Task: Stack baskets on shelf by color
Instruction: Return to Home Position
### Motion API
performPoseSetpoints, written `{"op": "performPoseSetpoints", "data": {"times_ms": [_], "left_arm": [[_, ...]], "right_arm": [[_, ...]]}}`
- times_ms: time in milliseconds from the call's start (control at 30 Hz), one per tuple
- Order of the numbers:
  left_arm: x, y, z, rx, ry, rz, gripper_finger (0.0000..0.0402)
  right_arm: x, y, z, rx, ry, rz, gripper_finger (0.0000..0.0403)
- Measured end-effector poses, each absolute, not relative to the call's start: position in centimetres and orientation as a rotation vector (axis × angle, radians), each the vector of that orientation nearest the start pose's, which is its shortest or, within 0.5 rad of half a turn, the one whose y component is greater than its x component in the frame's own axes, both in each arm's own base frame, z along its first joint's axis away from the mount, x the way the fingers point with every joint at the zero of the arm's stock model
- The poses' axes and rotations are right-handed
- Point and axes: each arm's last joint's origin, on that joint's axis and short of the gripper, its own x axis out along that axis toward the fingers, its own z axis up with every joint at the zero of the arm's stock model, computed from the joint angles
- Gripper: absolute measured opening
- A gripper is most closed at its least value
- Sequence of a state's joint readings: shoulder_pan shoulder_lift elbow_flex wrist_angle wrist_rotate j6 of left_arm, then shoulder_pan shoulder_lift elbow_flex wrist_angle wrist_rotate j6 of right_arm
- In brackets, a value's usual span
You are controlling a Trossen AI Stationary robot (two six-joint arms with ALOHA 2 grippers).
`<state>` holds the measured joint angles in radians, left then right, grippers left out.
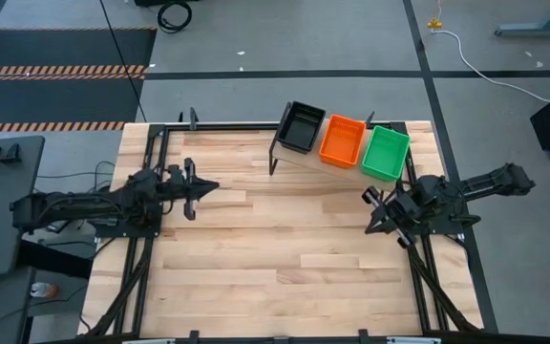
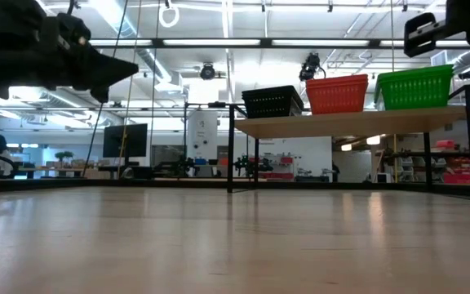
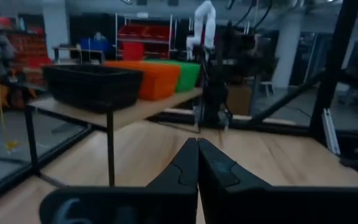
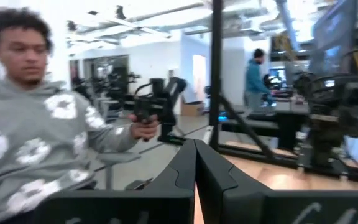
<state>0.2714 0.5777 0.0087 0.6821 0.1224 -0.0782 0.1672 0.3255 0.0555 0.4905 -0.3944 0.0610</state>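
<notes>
A black basket (image 1: 300, 126), an orange basket (image 1: 342, 140) and a green basket (image 1: 386, 152) stand side by side on the shelf (image 1: 285, 153) at the table's far edge; whether each is a single basket or a stack, I cannot tell. In the low view the black (image 2: 272, 101), orange (image 2: 336, 93) and green (image 2: 414, 86) ones rest by their bottoms on the plank (image 2: 349, 124). My left gripper (image 1: 210, 186) hovers shut over the table's left part, pointing right. My right gripper (image 1: 369, 213) hovers shut near the table's right edge, below the green basket.
The slatted wooden tabletop (image 1: 275, 248) spreads between both arms, with black frame rails (image 1: 141, 277) along its sides. A person in a grey patterned sweatshirt (image 4: 36, 155) stands beyond the table in the right wrist view, and another person (image 4: 254, 78) is farther back.
</notes>
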Motion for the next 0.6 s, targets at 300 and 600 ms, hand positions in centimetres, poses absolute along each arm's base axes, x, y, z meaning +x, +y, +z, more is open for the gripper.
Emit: {"op": "performPoseSetpoints", "data": {"times_ms": [300, 600], "left_arm": [[12.3, 3.0, 17.5, -0.081, -0.078, 0.103, 0.0002], [12.3, 2.5, 16.5, -0.124, 0.014, 0.19, 0.0002]], "right_arm": [[10.4, 2.6, 19.4, 0.033, -0.13, 0.565, 0.0011], [9.9, 2.4, 18.8, 0.044, -0.079, 0.548, 0.0008]]}}
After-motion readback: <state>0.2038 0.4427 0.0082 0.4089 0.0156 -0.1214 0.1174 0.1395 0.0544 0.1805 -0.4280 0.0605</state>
